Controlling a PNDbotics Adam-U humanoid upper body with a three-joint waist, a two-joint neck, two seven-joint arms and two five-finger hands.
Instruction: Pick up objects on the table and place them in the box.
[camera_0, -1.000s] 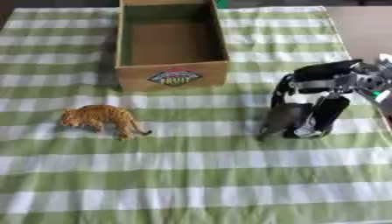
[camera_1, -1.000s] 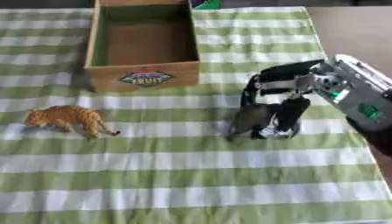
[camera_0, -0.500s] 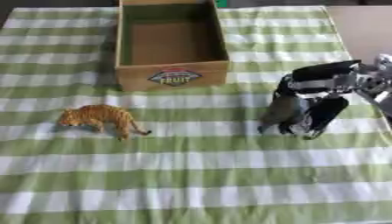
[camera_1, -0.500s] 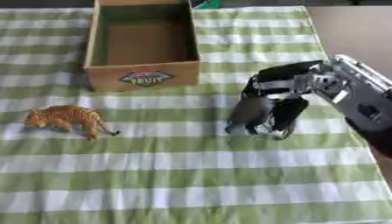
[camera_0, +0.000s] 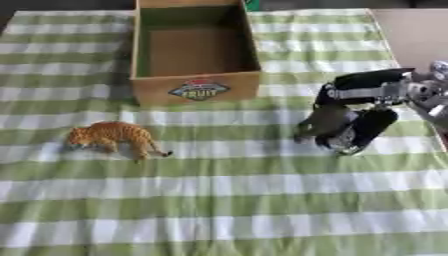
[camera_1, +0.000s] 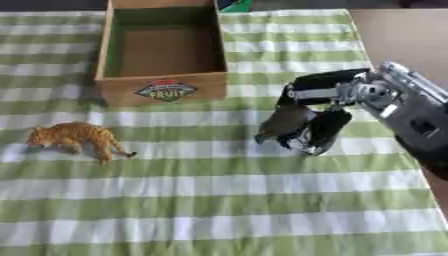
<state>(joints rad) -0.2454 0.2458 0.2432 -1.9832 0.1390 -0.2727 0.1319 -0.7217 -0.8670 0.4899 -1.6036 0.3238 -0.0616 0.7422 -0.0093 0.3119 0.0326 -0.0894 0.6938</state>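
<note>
An open cardboard box with a "FRUIT" label stands at the back of the green-and-white striped cloth; its inside looks empty. An orange toy tiger stands on the cloth to the front left of the box. My right hand reaches in from the right, its fingers curled downward around a dark grey-brown toy animal held just above the cloth. The animal's shape is partly hidden by the fingers. My left hand shows in neither view.
The striped cloth covers most of the table. Bare brown tabletop shows at the back right. A small green thing lies behind the box.
My right hand has lifted the dark toy animal off the cloth and shifted slightly left, tilting it.
</note>
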